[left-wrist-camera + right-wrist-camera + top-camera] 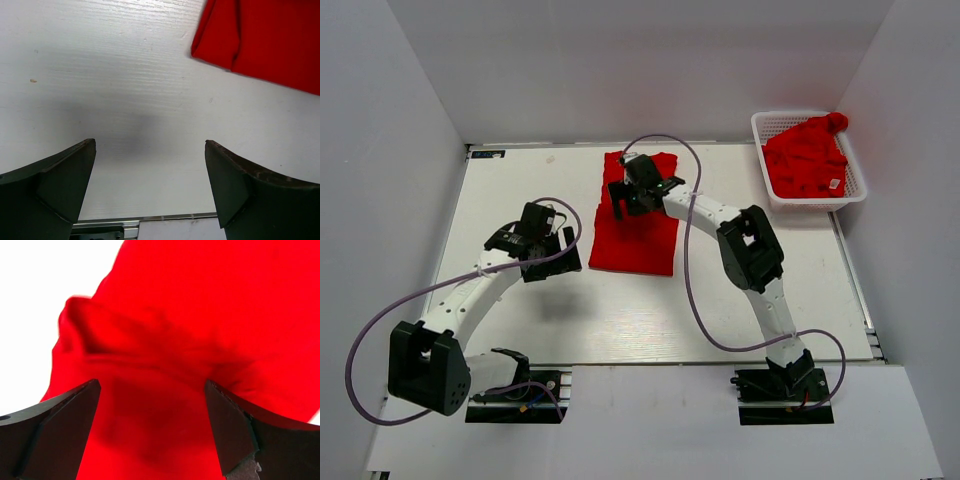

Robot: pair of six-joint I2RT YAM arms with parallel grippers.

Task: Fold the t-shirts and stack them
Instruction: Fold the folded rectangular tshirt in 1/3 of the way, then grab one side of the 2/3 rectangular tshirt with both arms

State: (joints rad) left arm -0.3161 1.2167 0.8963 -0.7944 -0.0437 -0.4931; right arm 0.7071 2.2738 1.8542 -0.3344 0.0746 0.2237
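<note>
At the centre of the table [620, 320], one red t-shirt [640, 240] lies folded into a long rectangle, its long axis running from the near side toward the far side. The right arm reaches across to the far part of this t-shirt. The right fingers [55, 435] are spread wide and grip nothing; in the right wrist view a rumpled ridge of red cloth [150, 345] runs across the gap between them. Whether the fingertips touch the cloth cannot be told. The left arm stands to the left of the t-shirt, over bare table. The left fingers [50, 185] are also spread wide, with nothing between them; only white table surface and a soft shadow show in the gap. In the left wrist view one corner of the folded t-shirt appears at the upper right, apart from the fingers. At the far right corner of the table stands a white lattice basket [815, 204]. It holds a loose heap of red t-shirts [805, 160], unfolded, with cloth bulging over the far rim. A small white label [834, 184] shows on the heap near the basket's right side.
</note>
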